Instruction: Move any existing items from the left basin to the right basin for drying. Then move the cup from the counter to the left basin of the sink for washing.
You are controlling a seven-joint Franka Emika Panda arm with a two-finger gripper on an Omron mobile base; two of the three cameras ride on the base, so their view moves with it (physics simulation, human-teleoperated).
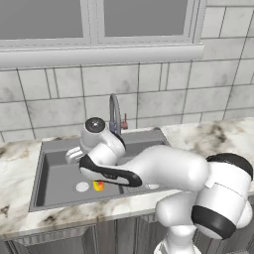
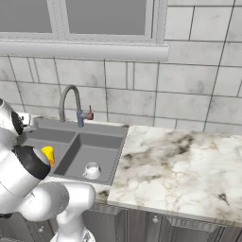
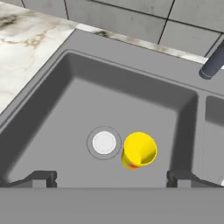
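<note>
The yellow cup [image 3: 139,151] stands upright on the floor of the left basin [image 3: 131,100], just beside the round silver drain [image 3: 104,142]. It also shows as a yellow cup [image 1: 98,186] next to the drain and as a yellow cup [image 2: 48,153] partly behind my arm. My gripper [image 3: 111,178] hovers above the basin, open and empty, with the cup between and beyond its fingertips [image 3: 41,177]. The white mug [image 2: 91,170] sits in the right basin [image 2: 101,146] by its drain.
The curved grey faucet [image 2: 71,101] with its red lever [image 2: 89,115] rises behind the sink's divider. Marble counter [image 2: 179,160] stretches to the right of the sink and lies to its left too, as counter [image 3: 26,39]. My arm covers the right basin in the left base view.
</note>
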